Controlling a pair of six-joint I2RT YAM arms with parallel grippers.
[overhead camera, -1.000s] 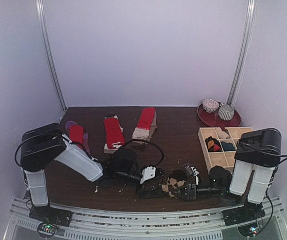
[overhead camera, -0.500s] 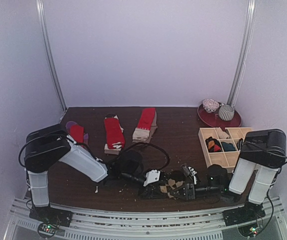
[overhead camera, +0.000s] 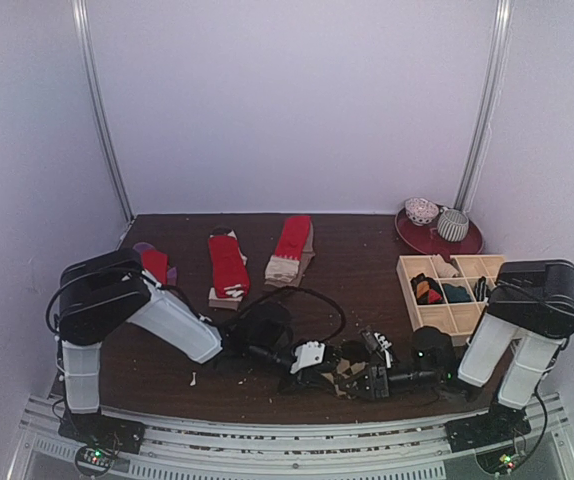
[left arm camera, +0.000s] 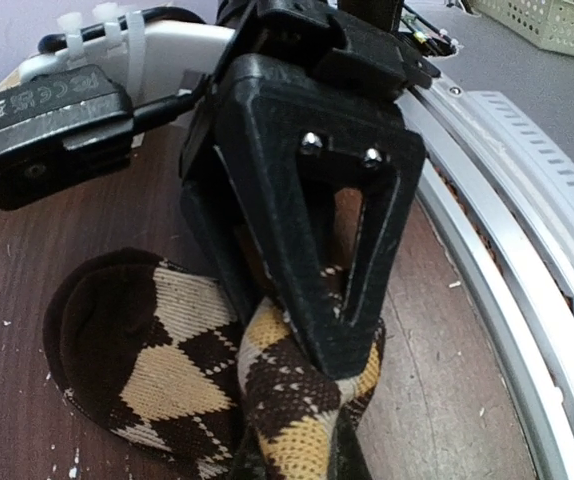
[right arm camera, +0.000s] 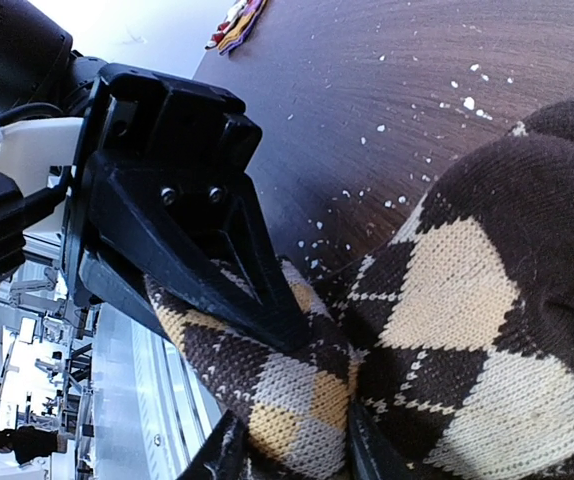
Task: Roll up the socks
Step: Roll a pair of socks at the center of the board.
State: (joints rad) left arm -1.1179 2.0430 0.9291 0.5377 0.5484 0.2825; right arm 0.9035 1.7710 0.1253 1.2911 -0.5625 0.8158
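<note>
The brown-and-beige argyle sock [overhead camera: 342, 366] lies bunched near the table's front edge, between both grippers. My left gripper [overhead camera: 322, 368] reaches in from the left and is shut on a fold of it [left arm camera: 292, 455]. From the right, my right gripper [overhead camera: 359, 378] has its fingers closed round the same fold [right arm camera: 289, 450]. The two sets of black fingers meet nose to nose over the sock [left arm camera: 157, 370]. Flat at the back lie more socks: a red one with purple [overhead camera: 154, 265], and two red ones [overhead camera: 228, 262] [overhead camera: 289, 245] with pale cuffs.
A pale wooden grid tray [overhead camera: 419, 318] at the right holds several rolled socks. Behind it a red plate [overhead camera: 414, 238] carries two round patterned things. The metal rail [overhead camera: 267, 435] runs just in front of the grippers. Crumbs speckle the dark tabletop.
My left gripper has slid right to the argyle sock and closed on it. The sock is more bunched between the grippers. The right gripper has stayed on it.
</note>
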